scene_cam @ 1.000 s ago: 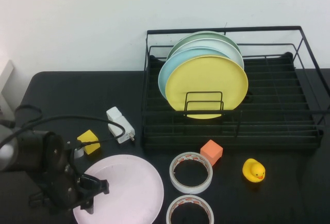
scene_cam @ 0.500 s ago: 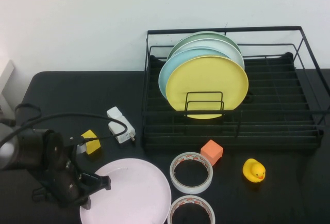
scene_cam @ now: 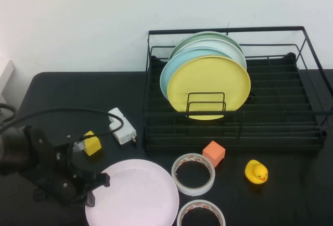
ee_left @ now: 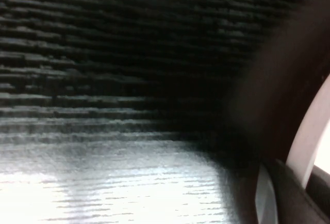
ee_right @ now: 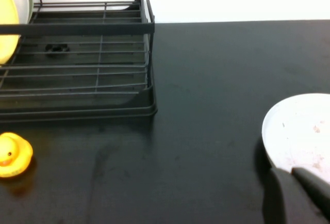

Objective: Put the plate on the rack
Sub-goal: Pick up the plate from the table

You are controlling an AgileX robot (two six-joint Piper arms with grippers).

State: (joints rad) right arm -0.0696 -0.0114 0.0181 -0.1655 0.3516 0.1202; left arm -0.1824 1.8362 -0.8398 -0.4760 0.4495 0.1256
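The pale pink plate (scene_cam: 136,193) lies flat on the black table at the front left. My left gripper (scene_cam: 98,184) is low at the plate's left edge and shut on its rim. In the left wrist view the pale rim (ee_left: 311,131) runs between the dark fingers (ee_left: 268,199). The black wire rack (scene_cam: 234,128) stands at the back right, holding a yellow plate (scene_cam: 209,85), a light blue plate (scene_cam: 171,67) and others upright. My right gripper (ee_right: 289,173) is out of the high view, shut, high over the table to the right of the rack (ee_right: 77,28).
Two tape rolls (scene_cam: 193,174) (scene_cam: 201,213), an orange cube (scene_cam: 213,153) and a yellow duck (scene_cam: 256,172) lie before the rack. A yellow block (scene_cam: 92,143) and a white adapter (scene_cam: 122,126) lie left. A white dish (ee_right: 304,131) sits by the right gripper.
The pink plate has slid to the right in my left gripper, nudging the front tape roll rightward. The left arm has shifted slightly higher.
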